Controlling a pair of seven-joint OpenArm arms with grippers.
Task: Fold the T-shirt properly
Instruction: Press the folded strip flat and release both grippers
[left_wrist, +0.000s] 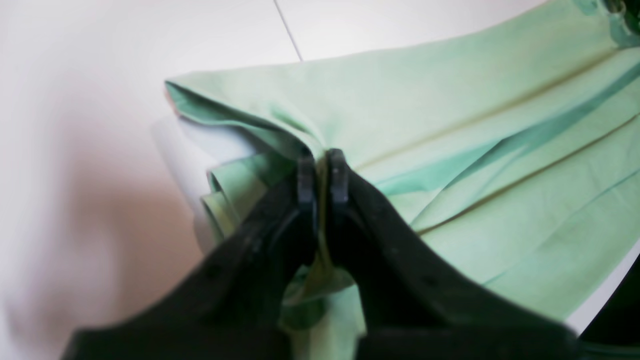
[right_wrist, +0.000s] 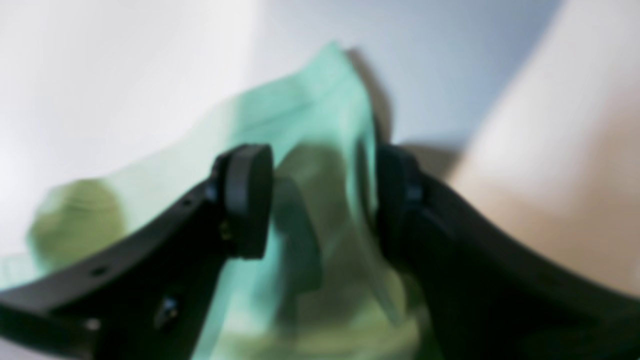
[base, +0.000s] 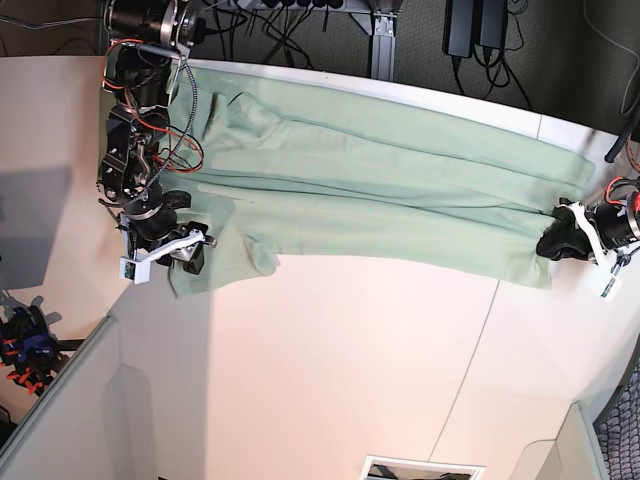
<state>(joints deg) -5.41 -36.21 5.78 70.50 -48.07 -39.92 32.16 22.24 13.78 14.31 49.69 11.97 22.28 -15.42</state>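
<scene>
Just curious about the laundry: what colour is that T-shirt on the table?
Pale mint green, plain; the T-shirt shows best in the base view.

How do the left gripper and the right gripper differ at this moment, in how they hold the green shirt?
The black left gripper has its jaws nearly closed, pinching a thin edge of the pale mint-green soft-fabric T-shirt; the black right gripper has its jaws set wide apart, with cloth loose between them. In the base view the left one is at the shirt's right end, the right one at its left end. Both are black and touch the shirt.
</scene>
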